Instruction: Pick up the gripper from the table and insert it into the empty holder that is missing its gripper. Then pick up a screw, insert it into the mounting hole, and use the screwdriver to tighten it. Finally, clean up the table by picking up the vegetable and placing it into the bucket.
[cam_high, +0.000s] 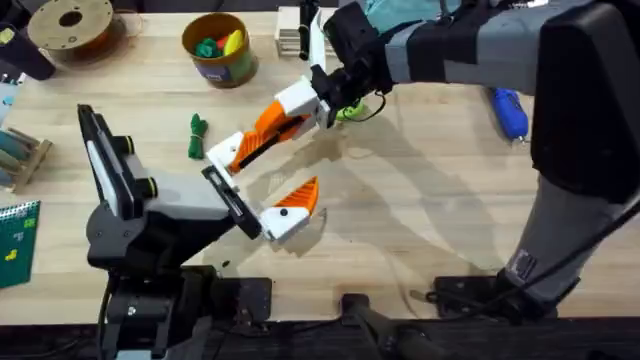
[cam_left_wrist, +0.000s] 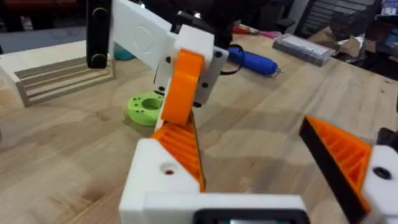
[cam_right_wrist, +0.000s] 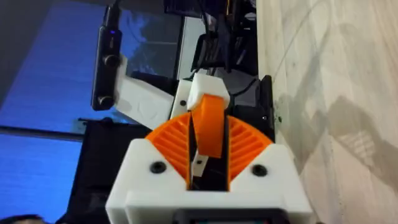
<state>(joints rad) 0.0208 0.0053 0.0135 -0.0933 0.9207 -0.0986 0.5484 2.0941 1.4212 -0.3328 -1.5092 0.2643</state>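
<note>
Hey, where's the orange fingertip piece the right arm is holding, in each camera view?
Overhead: the gripper, centre-left, on the left arm's upper finger.
Left wrist: just below the middle, on the left arm's left finger.
Right wrist: centre, between orange pads.
Shared landmark: the right arm's fingers clamping it.

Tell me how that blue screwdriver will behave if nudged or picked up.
The screwdriver lies on its side and looks cylindrical, so a nudge would probably roll it. Its smooth, rigid-looking body may slip in a loose grasp.
</note>
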